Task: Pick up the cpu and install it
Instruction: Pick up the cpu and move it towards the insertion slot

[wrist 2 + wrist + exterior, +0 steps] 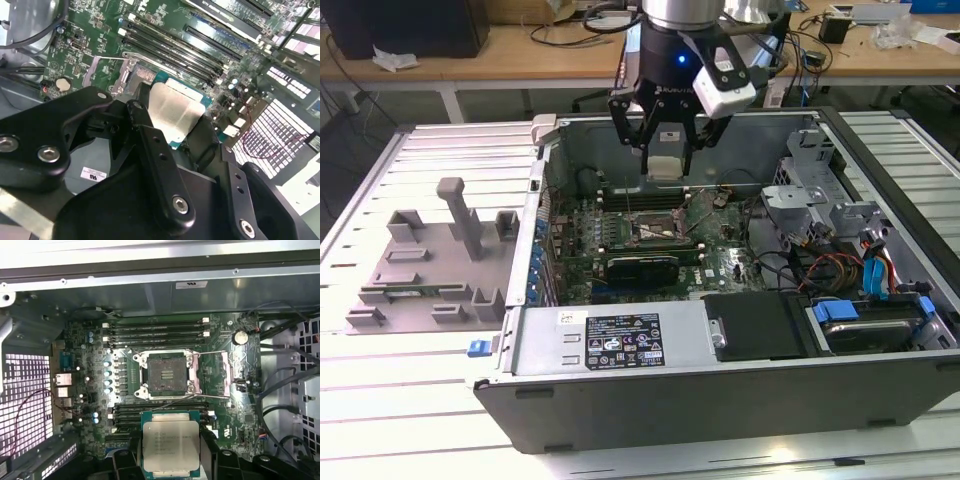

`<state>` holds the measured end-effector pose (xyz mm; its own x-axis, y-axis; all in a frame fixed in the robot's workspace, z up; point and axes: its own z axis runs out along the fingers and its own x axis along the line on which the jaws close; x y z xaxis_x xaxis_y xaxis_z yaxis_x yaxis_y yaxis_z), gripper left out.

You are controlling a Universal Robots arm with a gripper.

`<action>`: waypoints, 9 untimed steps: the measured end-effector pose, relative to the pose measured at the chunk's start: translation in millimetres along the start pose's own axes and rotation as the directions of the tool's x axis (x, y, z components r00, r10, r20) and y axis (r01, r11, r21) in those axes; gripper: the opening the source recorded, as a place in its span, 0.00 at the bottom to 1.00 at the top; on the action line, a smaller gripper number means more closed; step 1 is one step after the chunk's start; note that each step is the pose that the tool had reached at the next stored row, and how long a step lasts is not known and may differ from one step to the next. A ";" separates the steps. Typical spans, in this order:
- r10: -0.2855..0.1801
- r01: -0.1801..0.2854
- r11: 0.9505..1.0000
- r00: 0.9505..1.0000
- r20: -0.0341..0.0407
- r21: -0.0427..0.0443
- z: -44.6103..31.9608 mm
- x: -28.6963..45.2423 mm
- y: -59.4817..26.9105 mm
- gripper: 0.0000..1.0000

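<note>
Gripper (663, 160) hangs over the open computer case (620, 345), jaws closed on two opposite edges of the cpu (663, 168), which is held flat and clear of the board. In the first wrist view the cpu (171, 445) shows its silver top plate and green rim, above the motherboard (85, 365) and just short of the socket (164, 375), not over it. The socket is empty, with its metal load frame (215, 372) swung open to one side. Memory slots (155, 332) run along the socket's far side. The second wrist view shows the cpu (172, 112) between the black fingers (150, 145). A grey tray (430, 270) with posts sits on the bench (400, 420) at the exterior view's left of the case.
</note>
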<state>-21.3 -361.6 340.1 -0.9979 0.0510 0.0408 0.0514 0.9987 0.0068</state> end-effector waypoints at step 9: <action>-0.013 0.013 1.000 1.000 -0.001 0.003 22.2 -0.5 9.7 0.55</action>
<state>-21.3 -351.8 318.0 -0.9984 0.0380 0.0414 0.0382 0.9993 0.0045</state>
